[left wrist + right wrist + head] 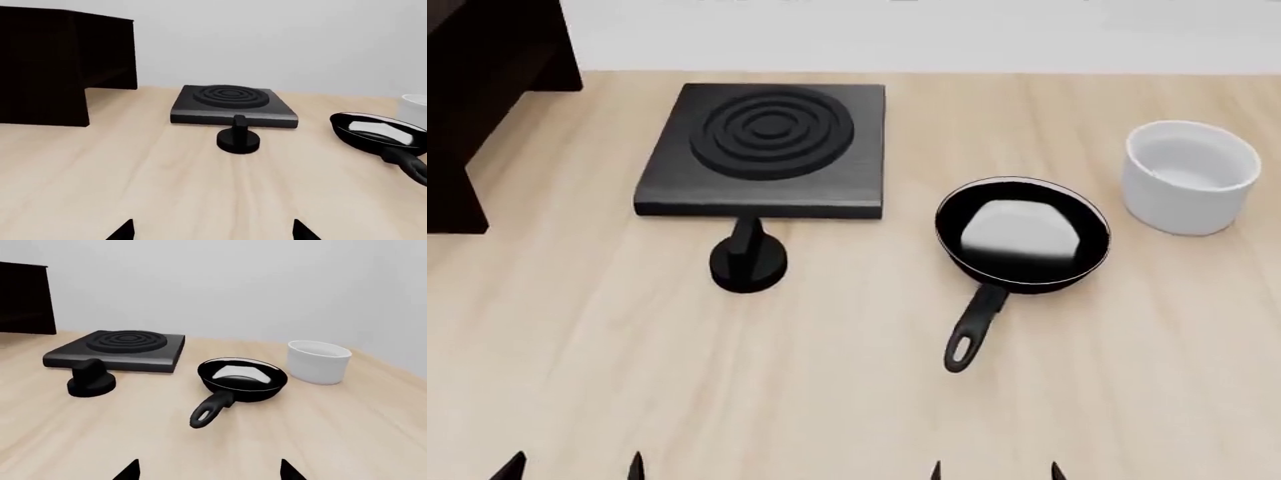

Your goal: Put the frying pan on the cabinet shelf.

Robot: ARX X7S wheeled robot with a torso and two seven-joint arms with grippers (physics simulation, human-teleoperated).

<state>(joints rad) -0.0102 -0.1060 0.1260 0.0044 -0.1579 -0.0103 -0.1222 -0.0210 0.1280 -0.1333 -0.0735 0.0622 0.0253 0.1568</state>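
Both grippers, left [571, 466] and right [994, 470], spread open, empty; beyond, round glossy black frying pan [1022, 236] flat on light wooden table [827, 380].

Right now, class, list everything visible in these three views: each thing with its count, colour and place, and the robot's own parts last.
frying pan: one, glossy black, on the tabletop right of the stove plate, handle toward the robot.
stove plate: one, black, square with rings, far centre-left of the table.
knob: one, black, just in front of the stove plate.
pot: one, white, far right, beyond the pan.
cabinet: one, almost black, at the table's far left.
tabletop: one, light wood, under everything.
left gripper: one, black fingertips spread, near edge, empty.
right gripper: one, black fingertips spread, near edge, empty.
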